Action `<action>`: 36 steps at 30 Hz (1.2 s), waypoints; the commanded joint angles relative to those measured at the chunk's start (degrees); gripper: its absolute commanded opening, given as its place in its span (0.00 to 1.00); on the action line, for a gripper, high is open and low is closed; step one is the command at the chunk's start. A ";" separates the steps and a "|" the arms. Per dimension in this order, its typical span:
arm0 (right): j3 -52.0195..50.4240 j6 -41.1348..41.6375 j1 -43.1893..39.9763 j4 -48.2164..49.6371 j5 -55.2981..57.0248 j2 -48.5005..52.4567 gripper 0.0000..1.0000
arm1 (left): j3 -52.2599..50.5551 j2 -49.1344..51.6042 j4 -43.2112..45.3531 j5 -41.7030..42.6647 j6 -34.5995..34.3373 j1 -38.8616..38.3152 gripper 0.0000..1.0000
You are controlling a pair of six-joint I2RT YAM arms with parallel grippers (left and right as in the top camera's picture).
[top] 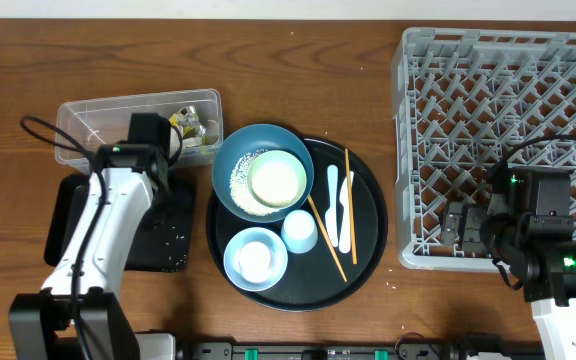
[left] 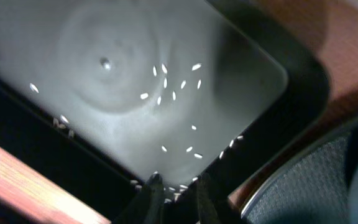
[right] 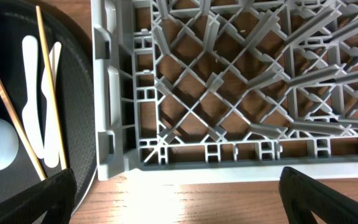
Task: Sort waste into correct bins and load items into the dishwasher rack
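My left gripper (left: 176, 188) hangs low over the flat black tray (left: 104, 37), fingers a narrow gap apart and holding nothing. Loose rice grains (left: 173, 87) lie scattered on that tray. More grains (top: 240, 178) sit in the dark blue bowl (top: 230, 150), with the pale green bowl (top: 278, 180) nested in it. The light blue bowl (top: 256, 258), cup (top: 300, 230), white spoon (top: 333, 195) and chopsticks (top: 349, 205) lie on the round tray. The clear tub (top: 98, 125) holds a wrapper and napkins (top: 193, 125). My right gripper (right: 179, 193) is wide open and empty at the rack's (top: 508, 140) front left corner.
The round black tray (top: 368, 240) lies between the flat black tray (top: 168, 250) and the rack, its rim close to both. In the right wrist view the rack wall (right: 114, 93) stands just beyond the chopsticks (right: 48, 87) and spoon (right: 33, 106). Bare wood table lies before the rack.
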 commanded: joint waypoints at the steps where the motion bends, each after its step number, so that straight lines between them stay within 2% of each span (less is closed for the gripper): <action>1: 1.07 0.83 0.70 -0.09 -0.22 -0.09 0.99 | -4.33 0.57 3.50 2.73 -1.22 0.20 0.11; 7: 1.07 0.85 0.68 -0.37 -0.24 -0.09 0.99 | -12.26 0.66 13.55 14.36 1.14 0.20 0.08; 26: 1.07 0.85 0.70 -0.46 -0.24 -0.09 0.99 | -13.75 0.44 18.49 17.97 5.29 0.22 0.07; 28: 1.07 0.83 0.70 -0.48 -0.24 -0.09 0.99 | -13.09 0.37 18.10 17.99 6.21 0.22 0.15; 30: 1.07 0.83 0.70 -0.48 -0.24 -0.09 0.99 | -12.35 0.07 17.29 17.97 7.61 0.22 0.43; 33: 1.07 0.83 0.70 -0.48 -0.24 -0.09 0.99 | -11.34 -1.44 15.08 16.52 8.31 0.22 0.51; 36: 1.07 0.85 0.70 -0.48 -0.24 -0.09 0.99 | -10.56 -4.13 13.22 14.32 8.31 0.22 0.54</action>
